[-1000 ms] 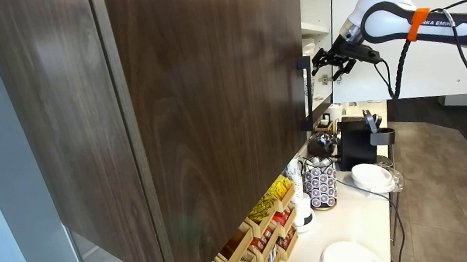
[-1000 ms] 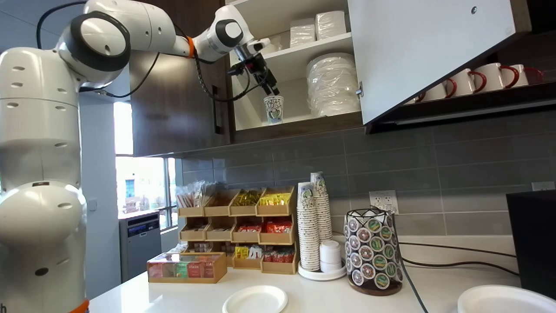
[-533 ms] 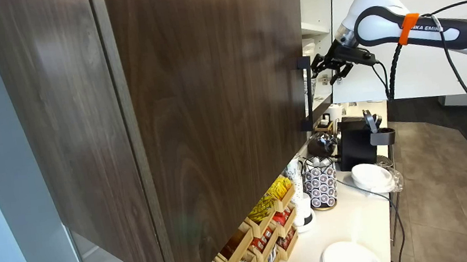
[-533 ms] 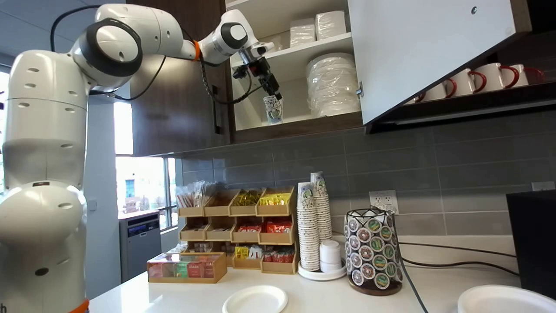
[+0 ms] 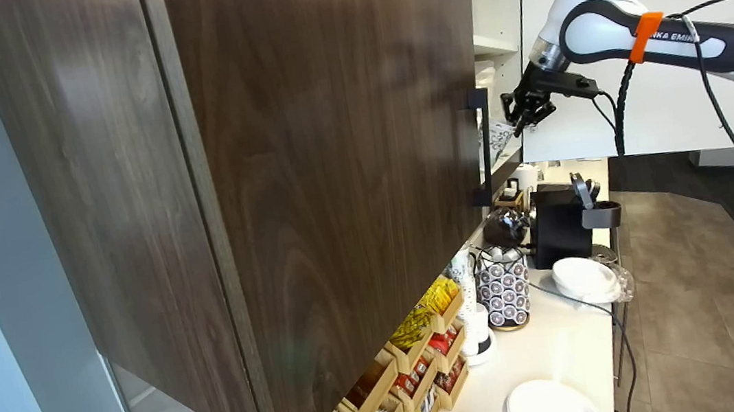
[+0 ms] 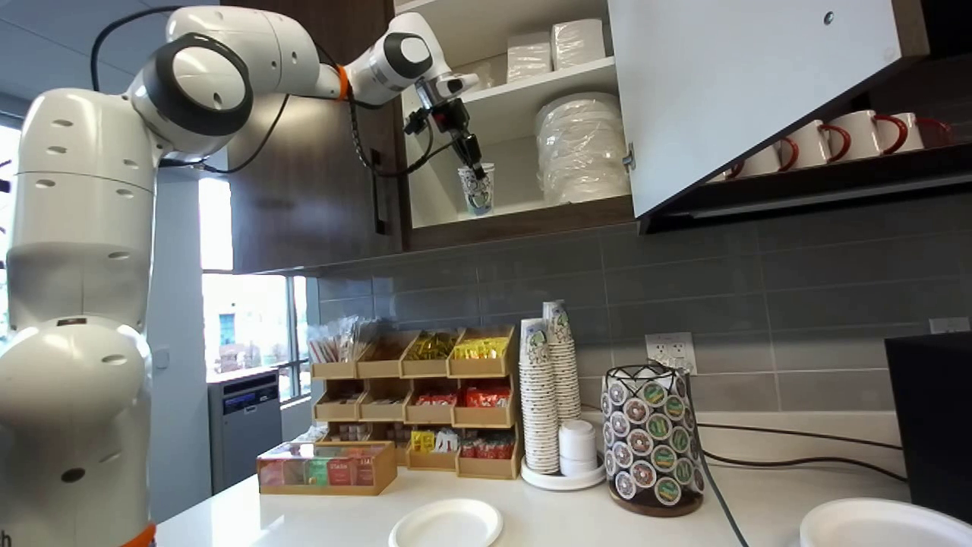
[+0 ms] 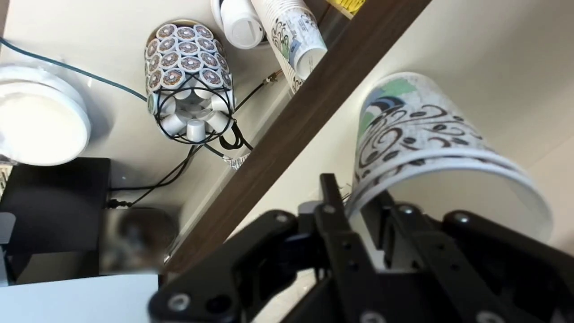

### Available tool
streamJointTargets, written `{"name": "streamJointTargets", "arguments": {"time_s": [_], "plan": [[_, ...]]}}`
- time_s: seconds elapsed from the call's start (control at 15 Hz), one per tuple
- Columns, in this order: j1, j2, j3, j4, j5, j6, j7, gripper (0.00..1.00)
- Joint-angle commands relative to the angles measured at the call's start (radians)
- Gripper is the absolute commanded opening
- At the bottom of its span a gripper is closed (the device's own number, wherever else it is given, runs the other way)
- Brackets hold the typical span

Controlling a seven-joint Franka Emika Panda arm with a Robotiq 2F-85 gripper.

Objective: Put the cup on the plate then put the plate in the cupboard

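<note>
In the cupboard (image 6: pixel 519 165), apparently fetching the cup (image 7: pixel 417 121), pinched in the claw (image 7: pixel 354 197); next, lift out toward the plate (image 6: pixel 446 524).

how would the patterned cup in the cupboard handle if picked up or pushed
The patterned cup is probably light: what shows of its inside looks empty. Its thin-looking wall may flex if squeezed. Pushed, it might tip, since it narrows toward its base.

Holds the Franka Emika Panda arm (image 6: pixel 83 251) bent at the black-ringed elbow (image 6: pixel 201 80), higher than the pincer (image 6: pixel 480 176) and well apart from it. Carries the forearm (image 6: pixel 285 61) out to a white wrist (image 6: pixel 416 50) above the pincer. Points the pincer obliquely downward, with fingers (image 7: pixel 331 195) pinched close together across a narrow gap.
</note>
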Motion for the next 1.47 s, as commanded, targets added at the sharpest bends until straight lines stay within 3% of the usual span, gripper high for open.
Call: {"name": "streamJointTargets", "arguments": {"time_s": [0.0,0.4,0.6,1.0,1.4], "plan": [[-0.015,-0.011,-0.01,0.007,0.061,-0.015,0.015,0.0],[-0.034,-0.057,-0.024,-0.021,0.152,0.008,0.0,0.01],[-0.034,-0.127,-0.027,-0.063,0.154,-0.023,-0.069,0.01],[-0.023,-0.348,-0.036,-0.287,0.149,-0.128,-0.286,0.01],[0.001,-0.538,-0.033,-0.575,0.136,-0.144,-0.371,0.01]]}}
